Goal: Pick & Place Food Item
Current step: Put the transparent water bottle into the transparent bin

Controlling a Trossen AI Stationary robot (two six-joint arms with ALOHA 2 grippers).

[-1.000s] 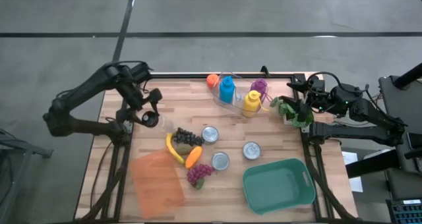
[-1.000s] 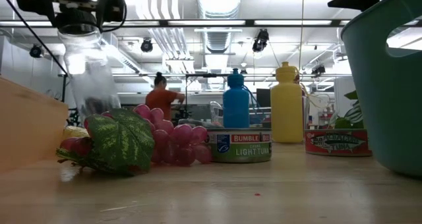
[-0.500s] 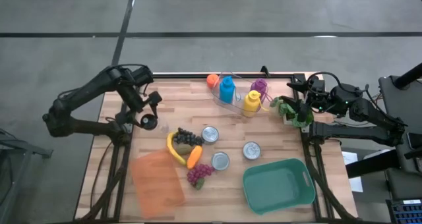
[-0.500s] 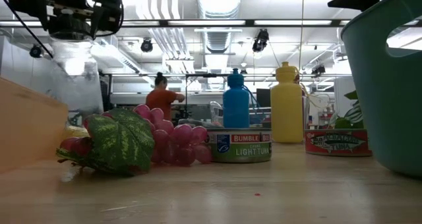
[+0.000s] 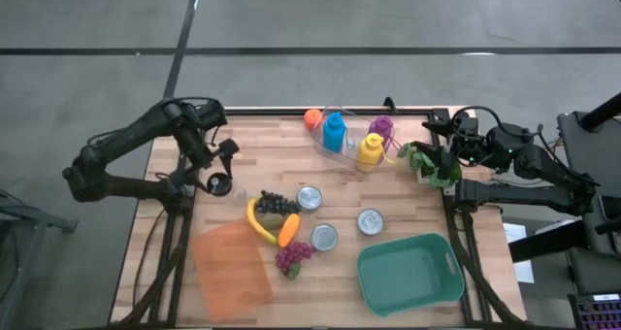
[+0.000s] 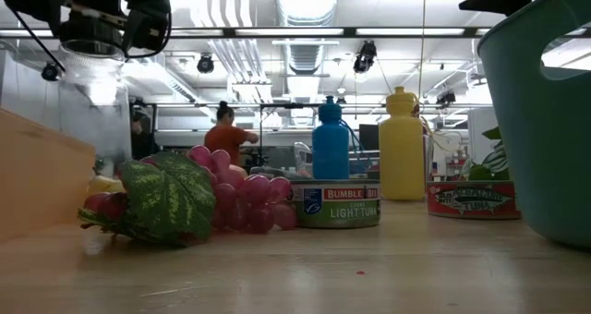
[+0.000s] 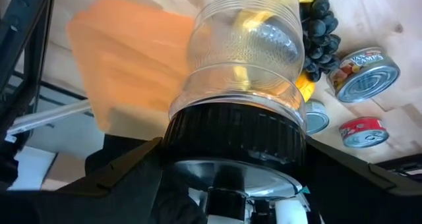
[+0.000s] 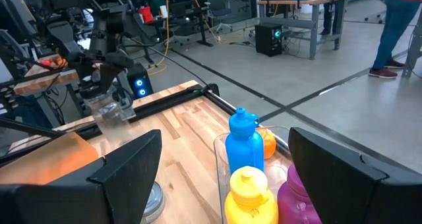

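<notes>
A clear plastic jar (image 5: 220,183) with a black lid is held by my left gripper (image 5: 214,174) over the table's left part, just left of the banana (image 5: 254,219) and black grapes (image 5: 276,204). In the low view the jar (image 6: 92,102) hangs upright below the gripper (image 6: 111,23); the red grapes' leaf (image 6: 166,199) hides its bottom. My right gripper (image 5: 435,156) waits open at the table's right edge beside a green leafy item (image 5: 425,164). The right wrist view shows its fingers wide apart (image 8: 231,168) with nothing between them. My left gripper holds the jar by its black lid (image 7: 231,135), pinched between the two fingers (image 7: 125,168), one on each side of the lid. The fingers come from above, pointing down. The clear body (image 7: 244,59) hangs upright below them; whether its bottom touches the table is hidden.
An orange cutting board (image 5: 231,263) lies near the left near corner and a teal bin (image 5: 409,271) at the right near corner. Three cans (image 5: 310,198) sit mid-table, with a carrot (image 5: 285,230) and red grapes (image 5: 294,256). Blue (image 5: 334,131) and yellow (image 5: 370,151) bottles stand in a clear tray at the far edge.
My left gripper has carried the jar a little toward the table's near edge. The jar, tilted a second ago, now hangs upright. The right arm has kept still.
</notes>
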